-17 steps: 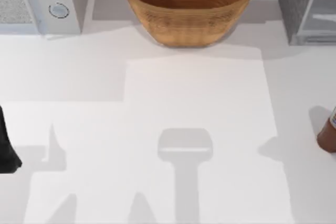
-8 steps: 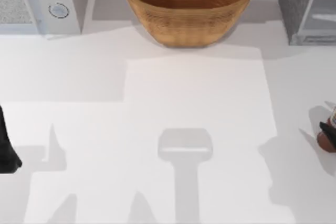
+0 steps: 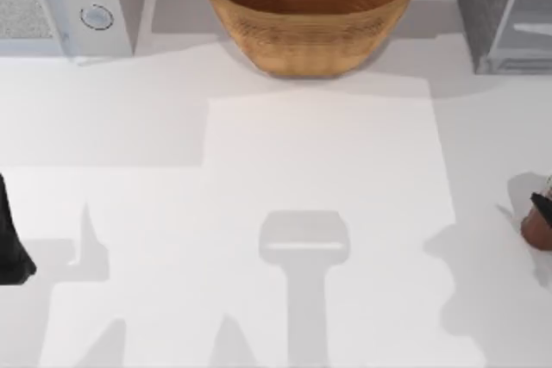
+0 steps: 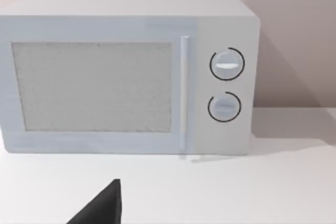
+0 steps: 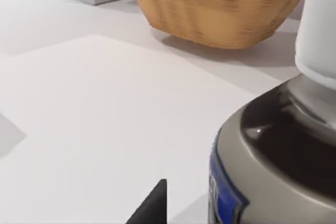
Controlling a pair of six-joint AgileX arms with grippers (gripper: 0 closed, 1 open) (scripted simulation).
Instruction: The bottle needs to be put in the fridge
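The right claw (image 3: 543, 209) sits at the right edge of the bench (image 3: 328, 152), a dark tip lying right against the bottle (image 3: 536, 228); whether it is wide, narrow or closed on anything cannot be told. One black fingertip (image 5: 152, 205) of this claw shows in the right wrist view, just beside the bottle (image 5: 273, 150), which stands upright there, long axis vertical: a rounded dark glossy shoulder, a narrower neck, a smooth white cap on top and a blue label band low on the body. From above the bottle is a small reddish-brown rounded shape cut off by the frame edge. Farther from the claw, toward the back of the white, smooth bench, stands the wide woven bowl (image 3: 310, 10), tan with ribbed sides. Straight back from the claw is the fridge (image 3: 492, 6), boxy, with a dark speckled side and a lighter smooth framed front. Farthest off, at the back left, is the pale microwave (image 4: 126, 72) with two round silver dials and a speckled door panel. The left claw (image 3: 10, 243) rests parked at the left edge, its opening impossible to judge.
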